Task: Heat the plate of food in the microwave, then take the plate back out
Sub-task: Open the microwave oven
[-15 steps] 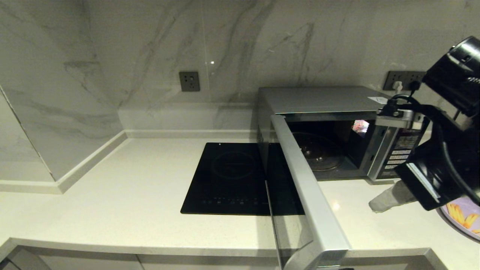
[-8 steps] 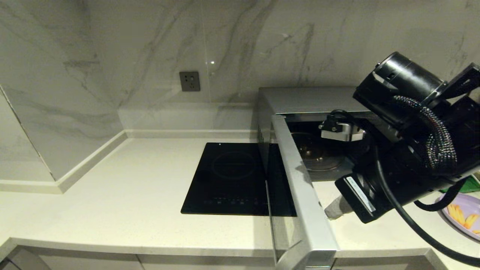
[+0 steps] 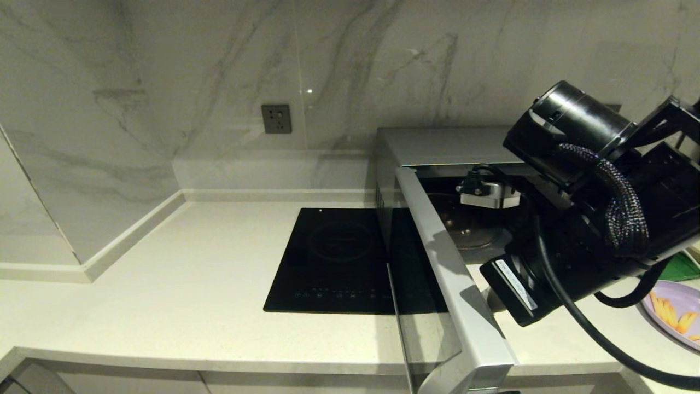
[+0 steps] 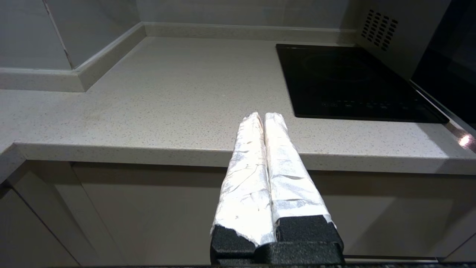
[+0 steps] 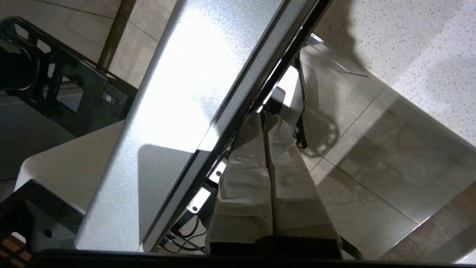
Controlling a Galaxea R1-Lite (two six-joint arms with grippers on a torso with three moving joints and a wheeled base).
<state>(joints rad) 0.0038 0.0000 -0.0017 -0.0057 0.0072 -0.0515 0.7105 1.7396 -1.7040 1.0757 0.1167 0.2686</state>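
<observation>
The silver microwave [image 3: 437, 145] stands on the counter with its door [image 3: 454, 295] swung wide open toward me, showing the glass turntable inside. My right gripper [image 3: 490, 301] is shut and empty, low in front of the cavity. Its taped fingertips [image 5: 256, 123] lie against the inner side of the door [image 5: 178, 111] near its free edge. The lavender plate of food [image 3: 675, 314] with yellow sticks sits at the counter's far right, partly cut off by the picture's edge. My left gripper [image 4: 264, 116] is parked, shut and empty, higher than the counter's front edge.
A black induction cooktop [image 3: 339, 262] lies flush in the counter left of the microwave. A green tray [image 3: 683, 268] peeks out behind my right arm. A marble wall with a socket [image 3: 276, 119] backs the counter, and a side wall closes the left.
My right arm has swung left from in front of the control panel to in front of the cavity, reaching the door's inner side. The door's free end has shifted slightly.
</observation>
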